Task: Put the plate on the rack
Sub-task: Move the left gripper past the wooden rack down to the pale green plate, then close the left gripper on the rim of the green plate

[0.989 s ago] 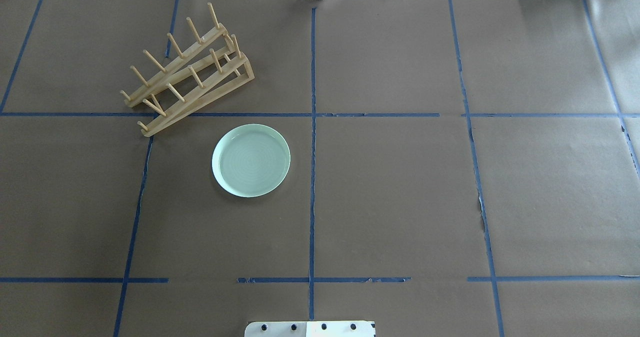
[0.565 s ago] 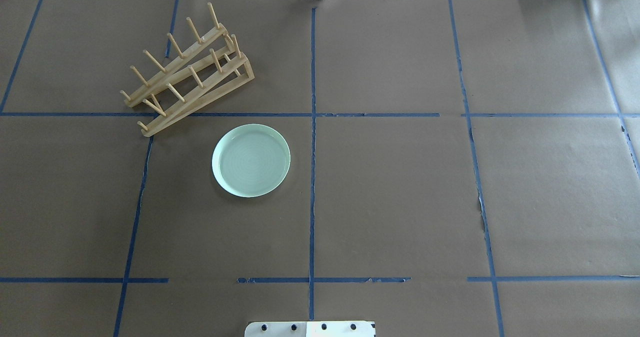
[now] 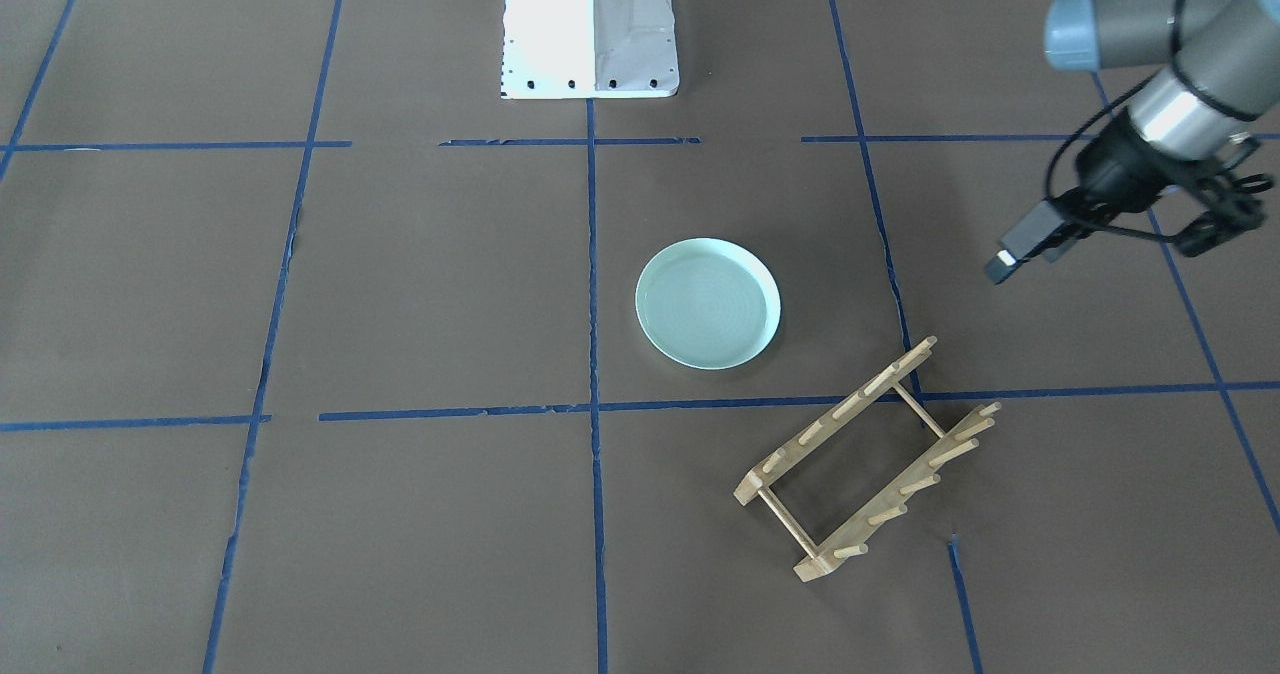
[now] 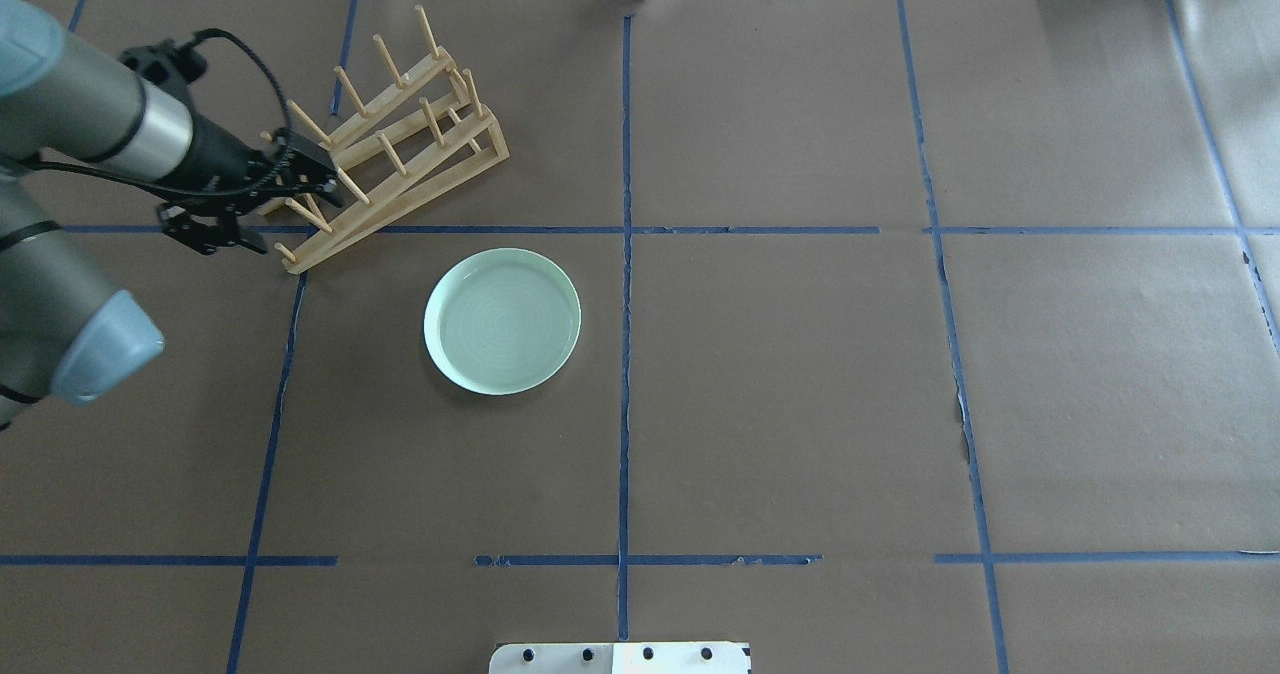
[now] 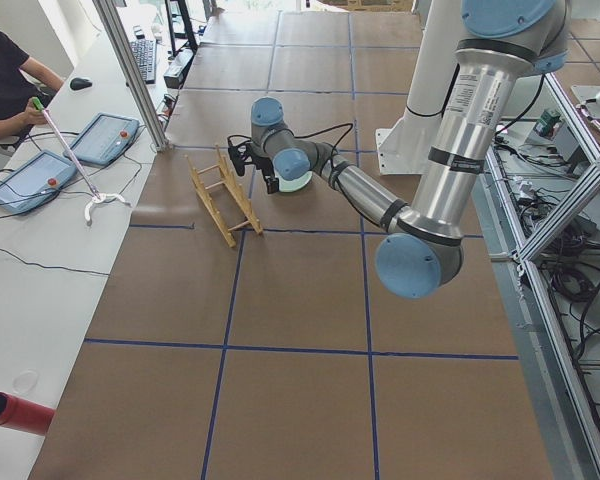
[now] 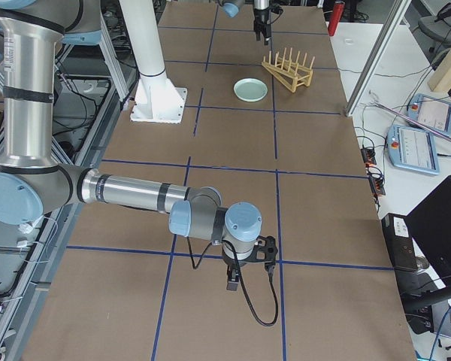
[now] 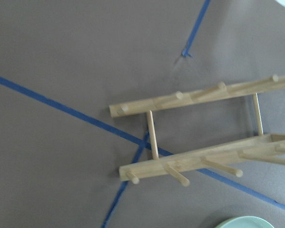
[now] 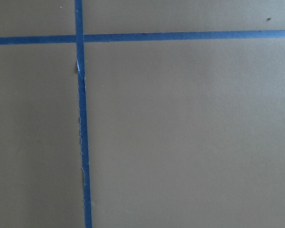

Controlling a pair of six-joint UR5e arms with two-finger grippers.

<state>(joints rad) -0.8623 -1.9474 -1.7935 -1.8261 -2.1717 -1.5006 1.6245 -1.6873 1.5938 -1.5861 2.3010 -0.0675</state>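
The pale mint-green plate [image 4: 502, 321] lies flat on the brown table paper, also in the front view [image 3: 708, 302]. The light-wood rack [image 4: 420, 184] stands empty, slanted, behind and to the left of the plate; it shows in the front view [image 3: 835, 419] and the left wrist view [image 7: 204, 157]. My left gripper [image 4: 215, 234] hangs above the table by the rack's left end, apart from the plate; it looks open and empty [image 3: 1218, 222]. My right gripper [image 6: 248, 263] shows only in the exterior right view, low over bare paper far from both; I cannot tell its state.
The robot's white base plate [image 4: 620, 657] sits at the near table edge. Blue tape lines grid the paper. An operators' desk with tablets [image 5: 40, 180] and a metal post [image 5: 130, 70] border the far side beyond the rack.
My left arm has come into the overhead view from the left and now hangs by the rack's left end. Plate and rack have not moved.
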